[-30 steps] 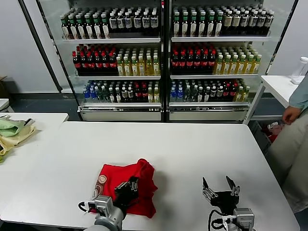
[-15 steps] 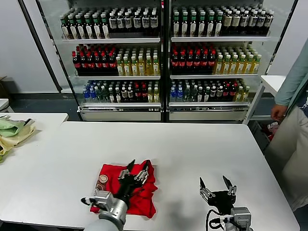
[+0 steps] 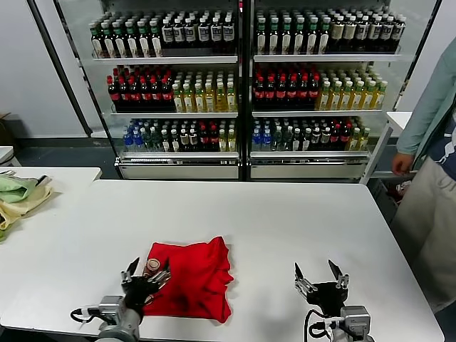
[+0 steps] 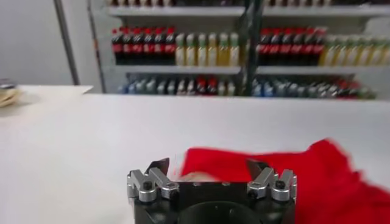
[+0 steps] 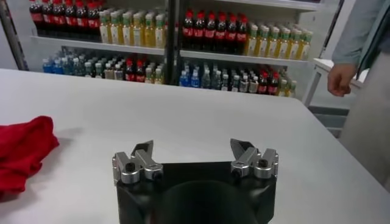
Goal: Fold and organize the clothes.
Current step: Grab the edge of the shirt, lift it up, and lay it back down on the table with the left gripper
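Observation:
The red T-shirt (image 3: 192, 276) lies folded into a rough bundle on the white table (image 3: 235, 214), near the front edge. A bit of its brown-and-white print (image 3: 152, 265) shows at the left corner. My left gripper (image 3: 147, 273) is open and empty, at the shirt's front left corner, off the cloth. In the left wrist view the shirt (image 4: 317, 176) lies just beyond the open left gripper (image 4: 207, 164). My right gripper (image 3: 319, 273) is open and empty over bare table to the right of the shirt. The right wrist view shows the right gripper (image 5: 192, 149) and the shirt's edge (image 5: 21, 152).
A pale green and yellow cloth pile (image 3: 18, 196) lies on a side table at the far left. A person (image 3: 427, 178) stands at the table's right end. Drink coolers (image 3: 242, 85) stand behind the table.
My left gripper has let go of the shirt, opened, and drawn back to the left and toward the front edge. The shirt's raised fold has dropped flat. The person has stepped closer.

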Tool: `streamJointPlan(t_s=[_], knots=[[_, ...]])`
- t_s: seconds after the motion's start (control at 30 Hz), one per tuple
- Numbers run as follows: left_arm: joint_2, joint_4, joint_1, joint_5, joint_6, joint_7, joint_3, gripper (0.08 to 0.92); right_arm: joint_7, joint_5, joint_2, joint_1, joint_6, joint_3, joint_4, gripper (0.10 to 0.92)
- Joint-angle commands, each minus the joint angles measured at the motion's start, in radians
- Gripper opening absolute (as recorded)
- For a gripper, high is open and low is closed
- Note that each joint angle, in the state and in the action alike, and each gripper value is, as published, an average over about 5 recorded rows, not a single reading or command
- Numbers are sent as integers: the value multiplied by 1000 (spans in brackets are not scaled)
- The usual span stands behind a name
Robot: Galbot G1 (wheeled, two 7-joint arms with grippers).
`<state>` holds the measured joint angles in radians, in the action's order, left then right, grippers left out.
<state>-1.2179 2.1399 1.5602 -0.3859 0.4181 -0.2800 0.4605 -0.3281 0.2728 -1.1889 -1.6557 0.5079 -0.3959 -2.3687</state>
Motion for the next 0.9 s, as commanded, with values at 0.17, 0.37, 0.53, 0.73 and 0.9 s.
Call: streamJointPlan(t_s=[0.17, 0.37, 0.53, 0.73, 0.9], knots=[[25, -43, 43, -174, 102, 71, 117, 823, 0, 0, -4, 3, -1, 4, 2, 823], [22, -65, 28, -226, 97, 114, 114, 820, -1, -1, -3, -2, -2, 2, -1, 823], [18, -87, 23, -269, 72, 119, 111, 715, 0, -1, -1, -2, -2, 3, -5, 823], [15, -91, 19, -296, 44, 143, 112, 542, 2, -1, -2, -1, -4, 3, -4, 823], [5, -96, 16, -295, 33, 151, 107, 403, 2, -1, -2, -4, -4, 0, -9, 823]])
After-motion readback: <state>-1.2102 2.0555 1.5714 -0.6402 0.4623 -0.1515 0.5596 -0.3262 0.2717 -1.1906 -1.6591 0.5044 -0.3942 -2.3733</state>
